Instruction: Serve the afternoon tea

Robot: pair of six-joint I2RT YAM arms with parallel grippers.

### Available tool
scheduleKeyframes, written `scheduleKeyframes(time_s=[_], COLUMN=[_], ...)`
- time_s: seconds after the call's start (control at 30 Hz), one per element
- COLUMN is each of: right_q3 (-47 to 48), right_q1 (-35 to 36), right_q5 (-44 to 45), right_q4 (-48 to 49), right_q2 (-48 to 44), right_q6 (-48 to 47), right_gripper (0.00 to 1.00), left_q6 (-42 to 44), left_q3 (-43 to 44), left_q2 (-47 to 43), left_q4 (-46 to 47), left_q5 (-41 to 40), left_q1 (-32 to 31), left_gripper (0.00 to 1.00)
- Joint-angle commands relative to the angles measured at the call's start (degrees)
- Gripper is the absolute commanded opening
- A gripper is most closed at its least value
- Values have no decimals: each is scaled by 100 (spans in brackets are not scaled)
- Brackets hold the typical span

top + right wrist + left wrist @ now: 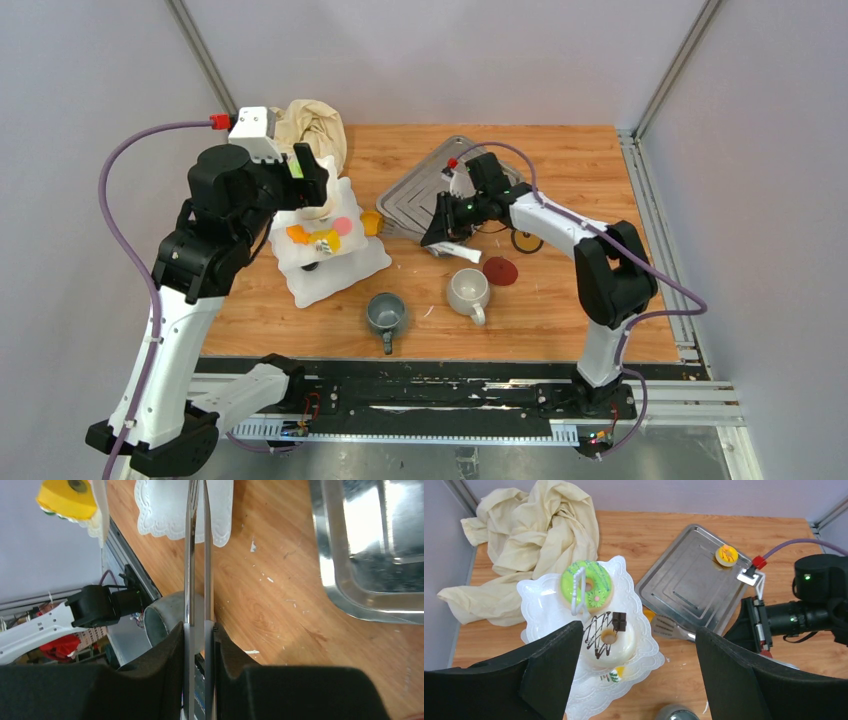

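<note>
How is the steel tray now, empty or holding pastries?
Not empty: on the steel tray one orange-yellow pastry sits near a far corner; the visible rest is bare.

From above, cannot see the top tier of the white stand (pixel 345 272) under the left arm (pixel 235 190). At left wrist, only a rim of the grey mug (pixel 672 713), cut by the bottom edge. At right wrist, metal tongs (pixel 196 555) cut before the tips.

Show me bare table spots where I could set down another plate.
Free: the far right corner, right of the tray; the near edge right of the white mug; the strip between cloth and tray. Crowded: around the stand, grey mug and right gripper.
</note>
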Motion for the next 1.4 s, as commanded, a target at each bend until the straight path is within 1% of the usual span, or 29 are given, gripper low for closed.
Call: scheduleKeyframes(time_s=[0.0,0.2,0.47,0.53,0.63,0.77,0.97,1.03,1.13,1.27,1.37], right_q3=[311,702,1067,1094,1230,1305,1300,1290,1266,1141,864], right_q1=[399,827,1206,1277,1320,1383,1380,1364,1322,1172,974], right_q5=[-273,-324,-300,-175,-234,-169,19,100,178,239,378], right_q4=[-313,-663,-882,-889,-1022,-1076,-1077,-1075,-1079,-1095,-1147], right_q2=[315,632,996,1093,1211,1247,1110,1025,984,659,310], right_q6=[-196,-409,-496,-508,-589,-660,-700,-707,-728,-751,-809], right_gripper=[0,1,1,3,8,21,34,37,38,38,37], left_q6=[-15,-23,-85,-64,-45,-48,-50,-50,-50,-54,-84], left_q3=[20,32,15,14,33,25,53,70,92,51,47], left_q2=[-39,-20,7,-6,-15,-37,-39,-43,-21,-16,36], left_q4=[137,136,157,156,111,96,90,91,104,125,165], left_q5=[-83,-59,8,-31,-87,-106,-93,-93,-71,-70,20], left_q1=[-32,-32,-32,-32,-32,-32,-32,-31,-32,-32,-30], left_gripper=[87,87,87,87,87,87,87,87,87,87,87])
